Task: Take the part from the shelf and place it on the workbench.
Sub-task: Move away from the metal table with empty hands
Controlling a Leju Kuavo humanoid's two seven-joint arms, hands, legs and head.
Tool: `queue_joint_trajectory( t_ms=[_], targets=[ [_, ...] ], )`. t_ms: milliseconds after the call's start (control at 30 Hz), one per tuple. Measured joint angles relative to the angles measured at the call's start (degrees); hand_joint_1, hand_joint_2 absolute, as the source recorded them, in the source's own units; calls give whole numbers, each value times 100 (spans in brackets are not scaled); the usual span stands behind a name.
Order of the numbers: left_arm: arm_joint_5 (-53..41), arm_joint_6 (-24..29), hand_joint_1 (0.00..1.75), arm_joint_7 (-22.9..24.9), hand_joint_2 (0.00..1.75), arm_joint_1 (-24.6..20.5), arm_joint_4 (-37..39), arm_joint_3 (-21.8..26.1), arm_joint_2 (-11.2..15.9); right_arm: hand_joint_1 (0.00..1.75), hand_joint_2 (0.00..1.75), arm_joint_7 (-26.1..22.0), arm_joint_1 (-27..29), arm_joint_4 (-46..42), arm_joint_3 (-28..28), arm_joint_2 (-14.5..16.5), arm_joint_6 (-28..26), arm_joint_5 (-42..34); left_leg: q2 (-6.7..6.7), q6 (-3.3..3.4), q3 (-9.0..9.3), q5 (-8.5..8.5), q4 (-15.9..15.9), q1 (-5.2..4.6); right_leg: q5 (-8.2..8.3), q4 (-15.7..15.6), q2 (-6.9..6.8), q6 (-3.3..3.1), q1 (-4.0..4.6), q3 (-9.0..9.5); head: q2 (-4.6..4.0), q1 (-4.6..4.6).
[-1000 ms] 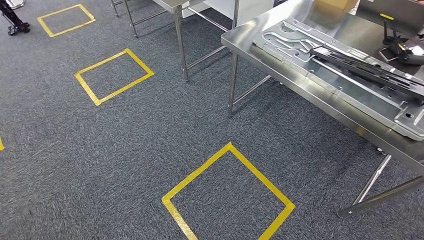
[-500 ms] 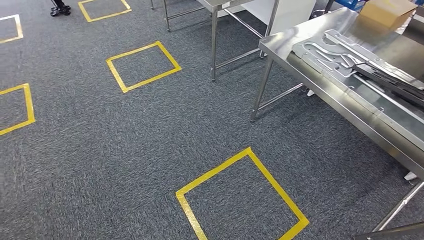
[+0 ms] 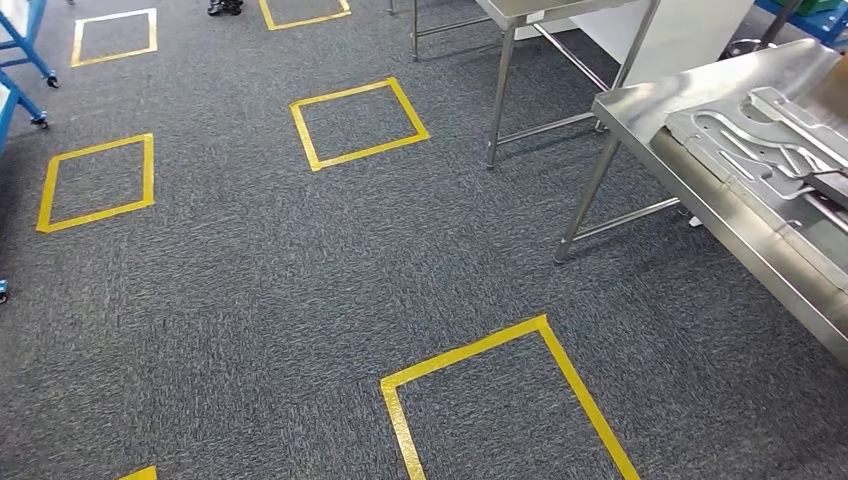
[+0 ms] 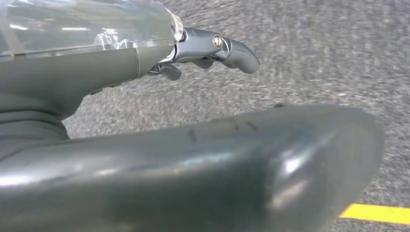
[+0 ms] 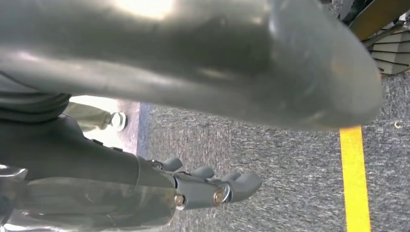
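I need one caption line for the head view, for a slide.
Head view: grey carpet marked with yellow tape squares, and a steel workbench at right carrying a pressed metal panel.

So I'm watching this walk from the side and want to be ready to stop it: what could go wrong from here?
Two risks. The steel workbench stands close on the robot's right, its leg reaching the carpet; a tight turn could clip it. The metal panel already on it lies near the bench's front edge, so a bump might shift it. The left robot hand and right robot hand hang empty, so there is nothing to drop yet.
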Motion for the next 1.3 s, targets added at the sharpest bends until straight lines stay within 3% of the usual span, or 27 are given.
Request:
queue_joint_trajectory(
  t_ms=[33, 67, 133, 167, 233, 300, 367, 433, 500, 533, 567, 633, 667, 733, 800, 867, 933, 1000, 1033, 1067, 1100, 1133, 1200, 1233, 1300],
  targets=[
    [-18, -14, 0, 15, 0, 15, 0, 0, 10, 0, 0, 27, -1, 2, -11, 4, 2, 0, 18, -10, 11, 87, -38, 10, -15, 5, -74, 5, 1, 10, 0, 0],
    [-40, -23, 0, 37, 0, 32, 0, 0, 21, 0, 0, 44, -3, 3, -25, 8, 3, 1, 46, -12, 149, 269, -313, 17, -32, 10, -138, 15, 1, 28, 0, -1],
    [-79, -38, 0, 83, 0, 46, 0, 0, 42, 0, 0, 63, -4, 4, -54, 17, 3, 3, 208, 15, 584, 641, -1140, 2, -72, 21, -253, 51, 11, 75, 0, 0],
    [-97, -45, 0, 101, 0, 42, 0, 0, 50, 0, 0, 65, -2, 4, -67, 21, 10, 8, 284, 47, 747, 736, -1447, -16, -93, 25, -301, 78, 21, 95, 0, 0],
    [-113, -61, 0, 132, 0, 40, 0, 0, 64, 0, 0, 69, -10, 5, -79, 23, 33, 23, 340, 116, 845, 745, -1663, -58, -122, 25, -381, 140, 35, 128, 0, 1],
    [-130, -76, 0, 152, 0, 68, 0, 0, 78, 0, 0, 66, -39, 5, -81, 24, 61, 43, 244, 183, 861, 768, -1704, -49, -149, 32, -436, 202, 24, 167, 0, 1],
    [-148, -88, 0, 167, 0, 82, 0, 0, 93, 0, 0, 58, -40, 5, -84, 24, 73, 60, 153, 251, 904, 815, -1771, -30, -330, 275, -287, 250, 11, 83, 0, 1],
    [-159, -94, 0, 177, 0, 69, 0, 0, 104, 0, 0, 54, -18, 6, -87, 25, 75, 66, 60, 294, 906, 840, -1798, -37, -700, 962, -32, 265, -1, -253, 0, 2],
    [-186, -102, 0, 196, 0, 60, 0, 0, 112, 0, 0, 54, -6, 7, -92, 26, 79, 67, -58, 307, 892, 840, -1790, -54, -919, 1617, 68, 271, -5, -601, 0, 2],
    [-206, -107, 0, 212, 0, 60, 0, -1, 114, 0, 0, 54, 0, 8, -97, 26, 80, 69, -127, 306, 893, 837, -1781, -59, -863, 1682, 84, 271, -5, -656, 0, 2],
    [-233, -111, 0, 229, 0, 60, 0, -2, 115, 0, 0, 56, 1, 8, -105, 25, 81, 70, -200, 298, 898, 831, -1766, -60, -686, 1502, 107, 266, -8, -594, 0, 2],
    [-273, -120, 0, 254, 0, 58, 0, -10, 115, 0, 0, 60, 4, 8, -123, 19, 85, 72, -335, 268, 899, 808, -1723, -54, -255, 757, 282, 241, -22, -280, 0, 2],
    [-289, -127, 0, 261, 0, 52, 0, -14, 116, 0, 0, 65, 6, 9, -133, 16, 91, 72, -396, 244, 886, 792, -1691, -57, -123, 426, 395, 223, -26, -141, 0, 2],
    [-313, -149, 0, 268, 0, 42, 0, -19, 120, 0, 0, 73, -2, 11, -149, 8, 104, 72, -494, 186, 848, 783, -1661, -56, -82, 161, 515, 178, -16, -35, 0, 2],
    [-331, -167, 0, 264, 0, 46, 0, -20, 128, 0, 0, 75, -27, 10, -168, -1, 108, 72, -581, 122, 820, 789, -1665, -48, -72, 138, 411, 116, -7, -26, 0, 2],
    [-336, -182, 0, 248, 0, 49, 0, -21, 143, 0, 0, 75, -35, 10, -188, -11, 107, 72, -446, 72, 736, 668, -1484, -49, -59, 98, 281, 33, -20, 1, 0, 1],
    [-346, -196, 0, 234, 0, 34, 0, -22, 156, 0, 0, 78, -16, 10, -211, -28, 105, 70, -164, 36, 449, 324, -866, -38, -63, 75, 133, -30, -13, 15, 0, 1],
    [-371, -209, 0, 230, 0, 25, 0, -22, 159, 0, 0, 92, -1, 11, -235, -51, 107, 69, -34, 0, 71, -5, -96, -11, -77, 76, -17, -52, 9, 15, 0, 1],
    [-387, -214, 0, 228, 0, 29, 0, -23, 160, 0, 0, 103, -1, 11, -246, -60, 107, 67, -10, -13, -22, -36, 85, 0, -84, 77, -86, -52, 15, 17, 0, 1],
    [-404, -222, 0, 227, 0, 35, 0, -24, 163, 0, 0, 112, -5, 10, -257, -67, 108, 64, 12, -21, -21, 27, 81, 9, -93, 77, -154, -46, 18, 24, 0, 1],
    [-424, -229, 0, 229, 0, 40, 0, -26, 167, 0, 0, 119, -11, 10, -266, -70, 108, 61, 41, -22, 104, 189, -166, 14, -104, 78, -214, -36, 19, 38, 0, 0],
    [-442, -241, 0, 231, 0, 40, 0, -28, 173, 0, 0, 121, -16, 10, -273, -72, 108, 57, 122, -12, 327, 409, -595, 15, -119, 78, -275, -19, 20, 62, 0, 0],
    [-478, -268, 0, 239, 0, 22, 0, -35, 183, 0, 0, 122, -18, 11, -293, -75, 108, 53, 329, 37, 722, 682, -1365, -17, -159, 87, -381, 33, 42, 105, 0, 1],
    [-493, -281, 0, 246, 0, 14, 0, -41, 186, 0, 0, 123, -20, 11, -307, -79, 108, 51, 394, 72, 816, 727, -1564, -35, -177, 92, -427, 65, 51, 123, 0, 2],
    [-517, -293, 0, 269, 0, 15, 0, -60, 189, 0, 0, 124, -47, 10, -330, -85, 108, 51, 327, 145, 823, 721, -1617, -63, -198, 92, -512, 131, 52, 153, 0, 2]
  ],
)
